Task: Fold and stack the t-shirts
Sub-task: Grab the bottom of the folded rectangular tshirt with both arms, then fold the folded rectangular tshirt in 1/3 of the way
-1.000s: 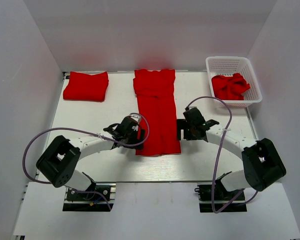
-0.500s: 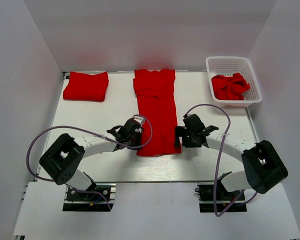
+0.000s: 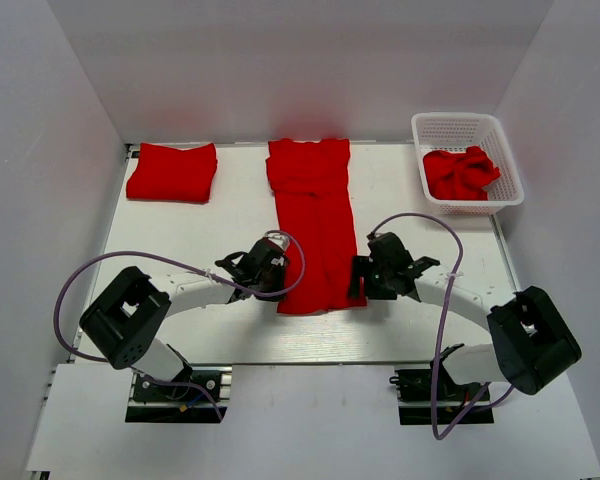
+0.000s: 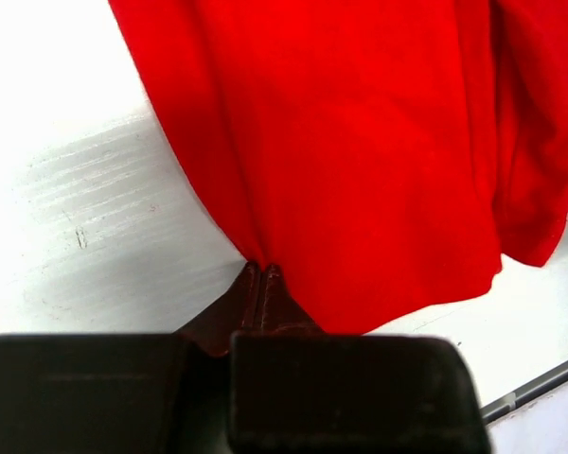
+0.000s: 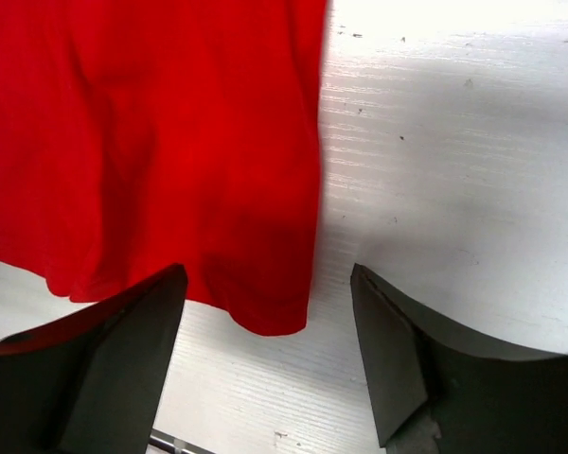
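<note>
White walls box in a pale counter [image 3: 180, 240], where a long, narrow-folded t-shirt [image 3: 315, 220] runs down the middle of the overhead view, its hem at lower centre. One folded t-shirt [image 3: 172, 172] lies at upper left, and a crumpled t-shirt [image 3: 460, 172] sits in the mesh basket [image 3: 467, 122] at upper right. The left jaws are pressed together on the hem's left corner, with cloth pinched right at their tips. The right jaws stand wide, straddling the hem's right corner without gripping it. The main risk is an uneven lift: if the left side rises before the right closes, the hem would skew and the fold come out crooked. With so little cloth in the left pinch, it could also slip free. The right jaws might catch only the top layer.
</note>
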